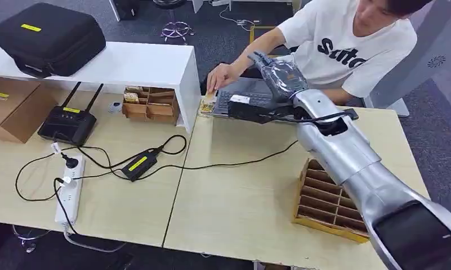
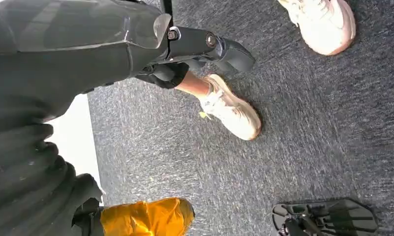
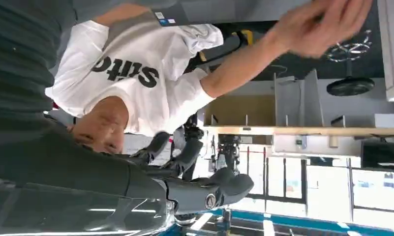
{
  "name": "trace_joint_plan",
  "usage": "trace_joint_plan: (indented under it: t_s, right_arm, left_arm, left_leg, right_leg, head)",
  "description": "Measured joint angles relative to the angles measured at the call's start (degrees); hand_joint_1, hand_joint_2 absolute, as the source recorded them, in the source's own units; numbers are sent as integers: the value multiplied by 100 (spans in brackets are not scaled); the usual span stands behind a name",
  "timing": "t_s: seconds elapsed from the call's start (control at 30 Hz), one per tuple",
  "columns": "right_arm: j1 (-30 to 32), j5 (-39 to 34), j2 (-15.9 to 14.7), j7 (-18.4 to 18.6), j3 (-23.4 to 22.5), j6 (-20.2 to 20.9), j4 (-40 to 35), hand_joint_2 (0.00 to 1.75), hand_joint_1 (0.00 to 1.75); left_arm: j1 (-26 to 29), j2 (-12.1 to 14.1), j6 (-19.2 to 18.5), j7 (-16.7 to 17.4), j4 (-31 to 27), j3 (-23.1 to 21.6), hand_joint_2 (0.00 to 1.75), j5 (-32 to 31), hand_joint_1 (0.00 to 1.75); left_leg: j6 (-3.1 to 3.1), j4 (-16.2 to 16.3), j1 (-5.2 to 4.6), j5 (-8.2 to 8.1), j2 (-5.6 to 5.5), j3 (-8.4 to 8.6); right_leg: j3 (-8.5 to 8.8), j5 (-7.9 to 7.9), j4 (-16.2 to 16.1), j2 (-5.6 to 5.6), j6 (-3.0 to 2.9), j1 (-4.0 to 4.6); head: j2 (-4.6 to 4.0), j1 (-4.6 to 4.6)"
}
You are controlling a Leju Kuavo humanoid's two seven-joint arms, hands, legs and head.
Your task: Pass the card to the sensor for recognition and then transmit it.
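Note:
My right hand [image 1: 279, 73], wrapped in clear plastic, is raised over the far edge of the table above a grey laptop [image 1: 246, 95]. Its fingers are spread and hold nothing; the right wrist view has the hand [image 3: 195, 184] in front of a person in a white T-shirt [image 3: 136, 78]. That person's hand [image 1: 221, 75] rests on a yellowish card [image 1: 208, 102] at the laptop's left edge. My left hand [image 2: 204, 46] hangs over grey carpet with nothing in it.
A slotted wooden card rack [image 1: 324, 197] stands beside my right forearm. On the left are a cardboard organiser [image 1: 150, 104], a black router [image 1: 68, 121], a power strip [image 1: 70, 194], an adapter [image 1: 139, 164] with cables, a black case [image 1: 48, 36] and a cardboard box [image 1: 12, 107].

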Motion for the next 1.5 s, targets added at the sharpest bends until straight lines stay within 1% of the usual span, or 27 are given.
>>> trace_joint_plan:
  t_s: [0.03,0.17,0.37,0.43,0.5,0.67,0.8,0.9,1.0,1.17,1.33,1.43,1.5]
  right_arm:
    - [0,-37,-70,-22,-13,-44,-77,175,0]
    - [159,-216,-563,-192,-229,-238,-609,175,0]
    - [786,-477,-1399,-385,-750,-549,-1517,175,0]
    - [1155,-574,-1695,-480,-987,-653,-1883,175,0]
    - [1588,-621,-1928,-588,-1275,-743,-2247,175,0]
    - [2838,-697,-2367,-831,-2090,-962,-3089,175,0]
    - [3725,-693,-2522,-1005,-2696,-1082,-3605,175,0]
    - [4202,-693,-2612,-1040,-3001,-1126,-3867,175,0]
    - [4521,-708,-2664,-1093,-3274,-1143,-4043,175,0]
    - [4885,-883,-2671,-1235,-3677,-1147,-4216,175,0]
    - [5129,-996,-2679,-1333,-3991,-861,-4281,175,0]
    - [5197,-931,-2708,-1333,-4059,-631,-4257,175,0]
    - [5202,-811,-2719,-1314,-4063,-557,-4190,175,0]
  left_arm:
    - [25,0,4,-4,0,2,175,2,0]
    - [125,0,28,-72,0,46,175,26,0]
    - [260,20,83,-146,0,166,175,105,0]
    - [299,24,116,-192,0,212,175,133,0]
    - [323,24,140,-216,0,265,175,146,0]
    - [394,24,184,-232,0,422,175,179,0]
    - [410,22,190,-232,0,551,175,181,0]
    - [415,22,194,-232,0,627,175,186,0]
    - [414,22,201,-232,0,675,175,192,0]
    - [415,22,205,-232,0,752,175,190,0]
    - [414,22,219,-232,0,785,175,177,0]
    - [414,24,216,-232,0,831,175,138,0]
    - [410,22,214,-232,0,872,175,109,0]
  left_leg:
    - [0,1,-1,0,0,0]
    - [5,4,-1,-3,-5,-1]
    - [12,5,0,-9,-10,-1]
    - [20,6,1,-14,-15,-2]
    - [21,5,1,-15,-17,-3]
    - [25,5,1,-22,-17,-4]
    - [26,4,0,-26,-17,-7]
    - [27,3,0,-26,-16,-9]
    - [28,3,-1,-26,-15,-8]
    - [28,3,-3,-26,-16,-7]
    - [28,3,-3,-26,-15,-7]
    - [29,3,-4,-26,-15,-7]
    - [29,3,-3,-27,-14,-7]
  right_leg:
    - [0,0,-1,0,0,0]
    - [1,0,-6,-6,1,-1]
    - [6,0,-17,-9,2,-1]
    - [12,-2,-20,-16,5,-1]
    - [14,-4,-21,-21,6,-1]
    - [14,-13,-22,-22,19,-1]
    - [12,-15,-22,-22,20,-1]
    - [13,-16,-22,-22,21,-1]
    - [13,-15,-22,-21,22,-1]
    - [14,-15,-22,-20,22,-2]
    - [13,-15,-22,-19,22,-3]
    - [13,-15,-22,-18,22,-3]
    - [13,-15,-22,-18,22,-3]
  head:
    - [0,0]
    - [0,0]
    - [0,-2]
    - [0,0]
    - [0,-4]
    - [0,-2]
    - [0,-2]
    - [0,-2]
    - [0,-2]
    - [0,0]
    - [0,2]
    - [0,-2]
    - [0,-2]
